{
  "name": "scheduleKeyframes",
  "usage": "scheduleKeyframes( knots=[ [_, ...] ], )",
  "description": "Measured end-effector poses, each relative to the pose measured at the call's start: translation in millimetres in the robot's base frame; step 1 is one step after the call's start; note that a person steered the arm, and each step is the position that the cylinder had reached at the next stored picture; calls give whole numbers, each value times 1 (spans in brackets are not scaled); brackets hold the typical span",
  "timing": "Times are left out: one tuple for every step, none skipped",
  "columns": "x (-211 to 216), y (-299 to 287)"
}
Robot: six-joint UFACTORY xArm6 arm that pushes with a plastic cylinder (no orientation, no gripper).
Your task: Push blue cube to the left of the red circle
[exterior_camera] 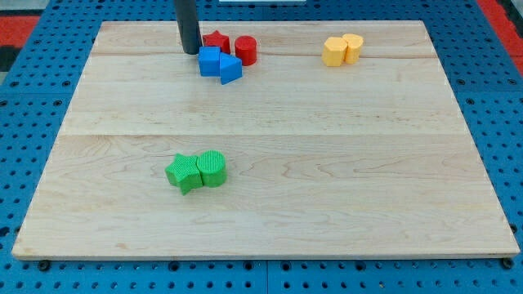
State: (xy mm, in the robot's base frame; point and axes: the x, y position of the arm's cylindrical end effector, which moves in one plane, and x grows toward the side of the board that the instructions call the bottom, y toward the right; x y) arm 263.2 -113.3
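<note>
The blue cube (210, 61) lies near the view's top, left of centre, touching a blue triangular block (230, 69) on its right. The red circle (246, 50) stands just right of and above them. A red star-shaped block (216, 41) sits behind the blue cube, left of the red circle. My tip (190, 51) is a dark rod coming down from the view's top; its end rests on the board just left of the blue cube and the red star, close to or touching them.
Two yellow blocks (341, 50) sit together at the view's top right. A green star-shaped block (184, 172) and a green cylinder (211, 168) touch each other at lower left of centre. The wooden board (327, 163) lies on a blue perforated base.
</note>
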Motion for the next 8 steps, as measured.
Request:
scheduleKeyframes(
  knots=[
    [3,-15],
    [-22,26],
    [-56,33],
    [-54,-47],
    [11,-68],
    [33,-119],
    [82,-84],
    [91,-48]
  ],
)
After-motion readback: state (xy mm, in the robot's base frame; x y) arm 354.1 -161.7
